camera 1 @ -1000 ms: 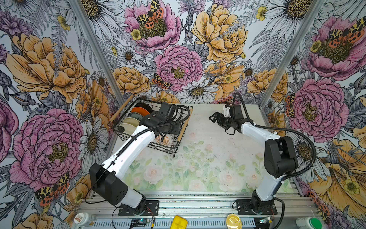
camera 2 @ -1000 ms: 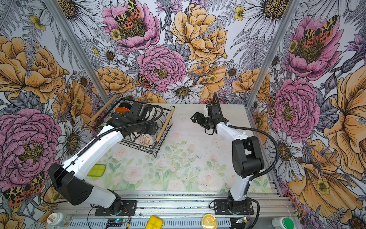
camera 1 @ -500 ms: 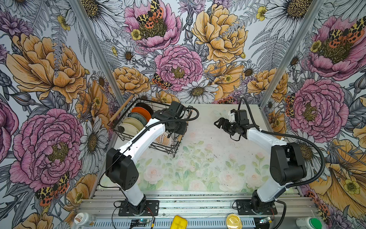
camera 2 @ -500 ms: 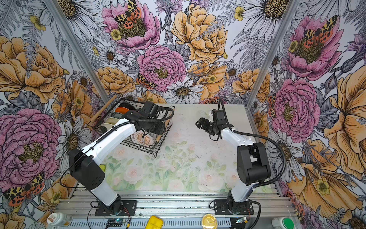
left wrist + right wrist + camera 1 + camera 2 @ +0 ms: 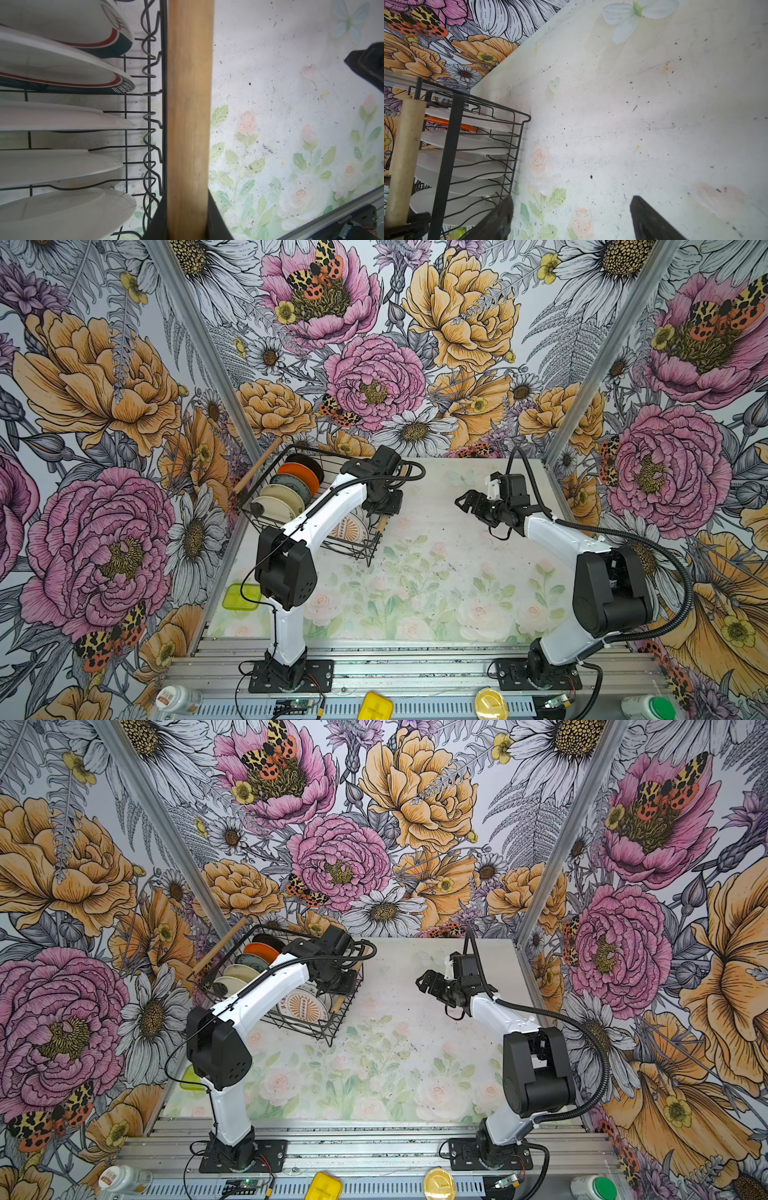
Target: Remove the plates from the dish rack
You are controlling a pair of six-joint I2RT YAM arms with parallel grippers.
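Wooden handle (image 5: pixel 189 104): light rod along the side of the dish rack (image 5: pixel 360 549) that faces the open table (image 5: pixel 436 572). In both top views it is mostly covered, and only its near end and a bit of its far end show.
Left gripper (image 5: pixel 383 508): jaws closed snugly on the rod, with one dark finger on each side. Only the fingertips show, at the edge of the wrist picture.
Right gripper (image 5: pixel 467 504): fingers (image 5: pixel 500 218) spread wide with nothing between them. It hangs over bare table, well apart from the rack.
Rack position: far left corner of the table, against the wall.
Small plates (image 5: pixel 291 485): inside the rack on the wall side, upright in a row: black, orange, blue-grey and two cream.
Larger plates (image 5: pixel 62 118): inside the rack near the handle. Five pale rims show edge-on, two of them with dark bands.
Hidden: the left arm (image 5: pixel 328 510) covers most of the larger plates from above. Only one orange-patterned face (image 5: pixel 305 1007) shows.
Unreadable: the lettering on one dark rim.
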